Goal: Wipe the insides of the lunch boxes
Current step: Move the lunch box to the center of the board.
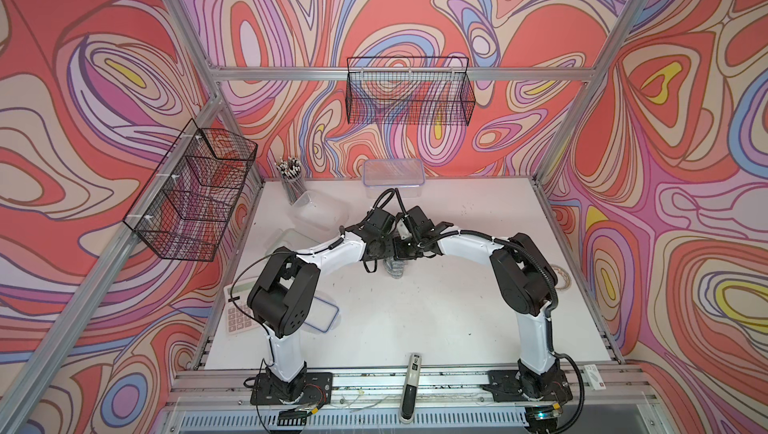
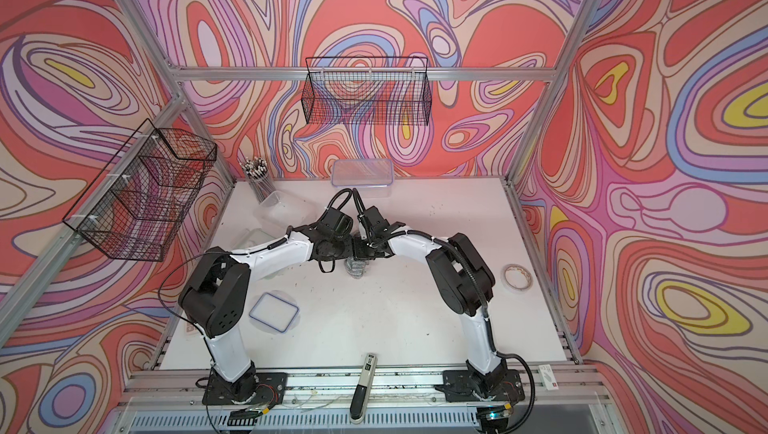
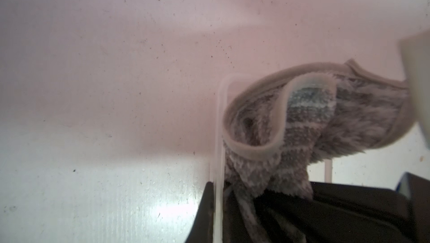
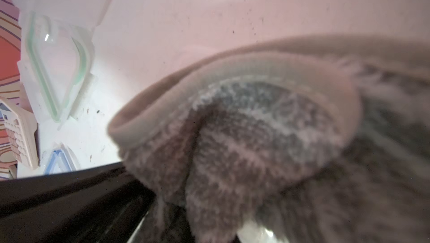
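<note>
Left jaws clench the small clear plastic tub (image 3: pixel 220 123) by its wall; right jaws grip the grey striped cloth (image 3: pixel 325 118) inside it; the lidded blue-rimmed large tub (image 1: pixel 393 176) probably awaits wiping.

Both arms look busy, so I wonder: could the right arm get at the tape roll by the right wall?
Probably yes: the tape roll lies in the open beside that arm. But the right gripper is shut on the grey cloth, so it must let go first.
</note>
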